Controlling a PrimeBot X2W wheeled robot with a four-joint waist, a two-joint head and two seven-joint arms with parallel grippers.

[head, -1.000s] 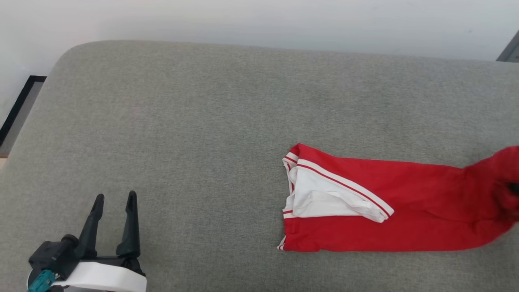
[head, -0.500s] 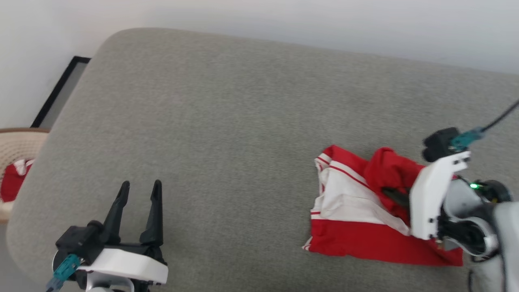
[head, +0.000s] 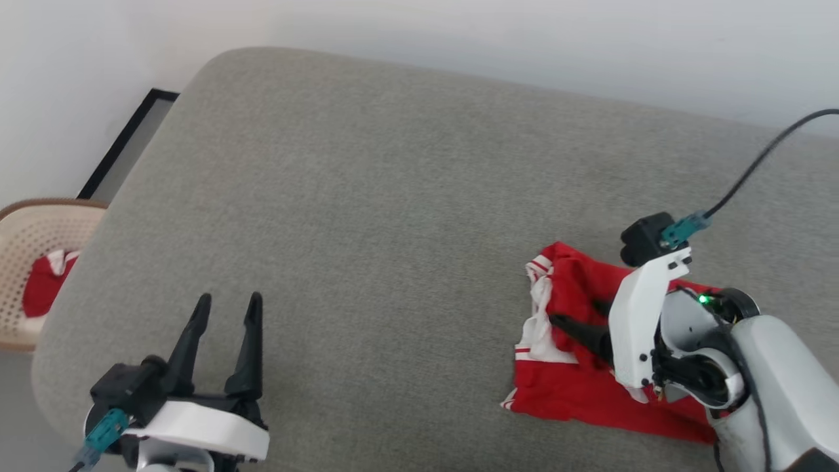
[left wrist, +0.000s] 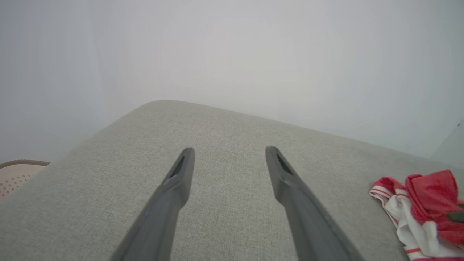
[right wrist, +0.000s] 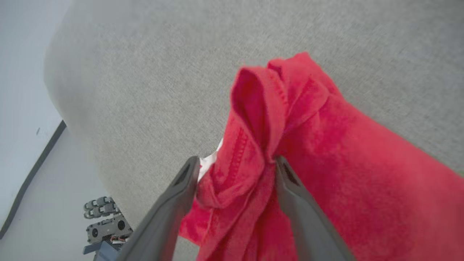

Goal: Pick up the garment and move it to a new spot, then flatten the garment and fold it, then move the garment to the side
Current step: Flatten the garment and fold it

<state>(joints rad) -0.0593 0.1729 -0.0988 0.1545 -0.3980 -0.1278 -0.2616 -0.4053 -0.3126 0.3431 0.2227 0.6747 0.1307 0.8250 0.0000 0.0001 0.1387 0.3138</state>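
The garment (head: 570, 393) lies on the grey couch (head: 393, 196) directly under my right tool (head: 575, 311). A bunched red fold of it rises between that tool's fingers (right wrist: 290, 188) and touches both inner faces. Those fingers stand spread about as wide as my idle tool's, so I judge them not to be pinching the cloth. The garment's long axis runs the way these fingers point, from beneath my wrist out to the white sleeve and striped trim just past my fingertips.

My left tool (head: 226, 300) hangs spread with nothing between its fingers. The garment lies well off to its right, across bare couch, so my right arm is the nearer one. I think the fold is under way, and the next move depends on laying this red end flat over the white part ahead of my fingertips.

Count: one garment, two tools, and one basket (head: 26, 229) beyond my left tool's left side holding one small red cloth (head: 42, 292).
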